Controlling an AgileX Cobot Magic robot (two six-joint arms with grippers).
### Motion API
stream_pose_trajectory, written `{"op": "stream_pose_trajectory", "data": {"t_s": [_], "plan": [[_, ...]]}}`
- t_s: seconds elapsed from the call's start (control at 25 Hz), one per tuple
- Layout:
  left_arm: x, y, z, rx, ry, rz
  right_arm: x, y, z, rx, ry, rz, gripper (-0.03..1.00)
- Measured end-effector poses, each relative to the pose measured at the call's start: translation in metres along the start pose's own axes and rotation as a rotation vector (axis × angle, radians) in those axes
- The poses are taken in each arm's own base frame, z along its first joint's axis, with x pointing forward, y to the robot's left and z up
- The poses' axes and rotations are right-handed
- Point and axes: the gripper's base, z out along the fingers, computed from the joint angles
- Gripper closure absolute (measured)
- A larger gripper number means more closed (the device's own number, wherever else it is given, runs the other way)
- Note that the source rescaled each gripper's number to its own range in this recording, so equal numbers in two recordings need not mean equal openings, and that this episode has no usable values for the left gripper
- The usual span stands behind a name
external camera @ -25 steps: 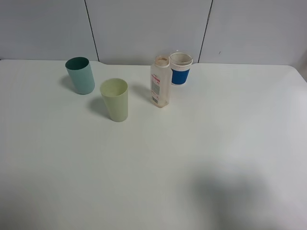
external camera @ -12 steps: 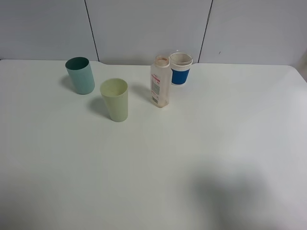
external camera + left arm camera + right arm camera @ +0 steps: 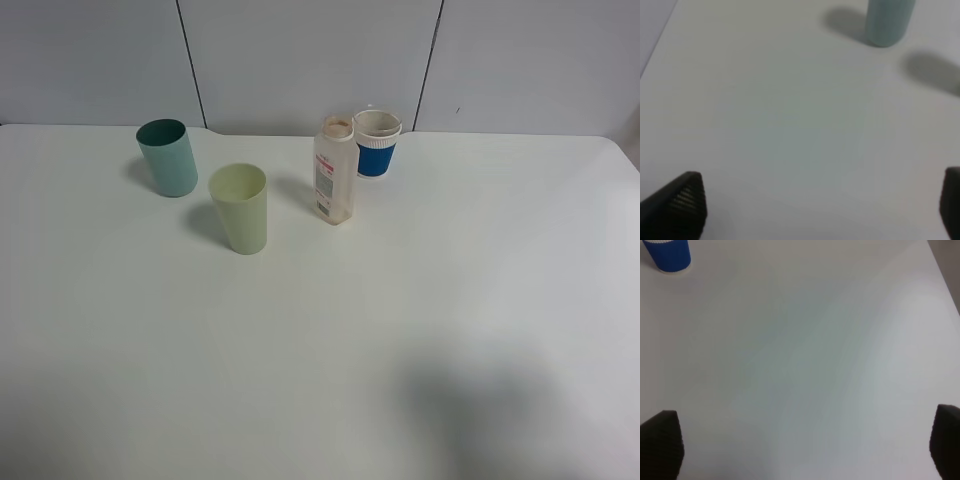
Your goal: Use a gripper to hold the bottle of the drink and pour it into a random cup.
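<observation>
Your right claw [image 3: 802, 445] hangs over bare white counter [image 3: 450, 300] with its fingers spread wide and nothing between them; the left claw [image 3: 820, 205] is likewise wide and empty. The small clear squarish plastic bottle [image 3: 334, 170] stands upright at the far side, just beside the blue-and-white paper cup [image 3: 377, 144]. Close carelessly and you could likely knock that cup over. The bottle has no cap, so any tilt on lifting may spill. Its label is white and pink; little liquid shows.

Both hands show black fingertips [image 3: 682, 202] — ridged, wedge-shaped — nothing more.
</observation>
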Motion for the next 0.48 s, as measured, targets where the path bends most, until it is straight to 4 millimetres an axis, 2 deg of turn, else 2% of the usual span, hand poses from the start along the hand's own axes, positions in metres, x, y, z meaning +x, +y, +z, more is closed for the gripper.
{"op": "stream_pose_trajectory", "data": {"t_s": [0.48], "plan": [[0.0, 0.0, 0.0, 0.0, 0.0, 0.0, 0.0, 0.0, 0.0, 0.0, 0.0, 0.0, -0.03]]}}
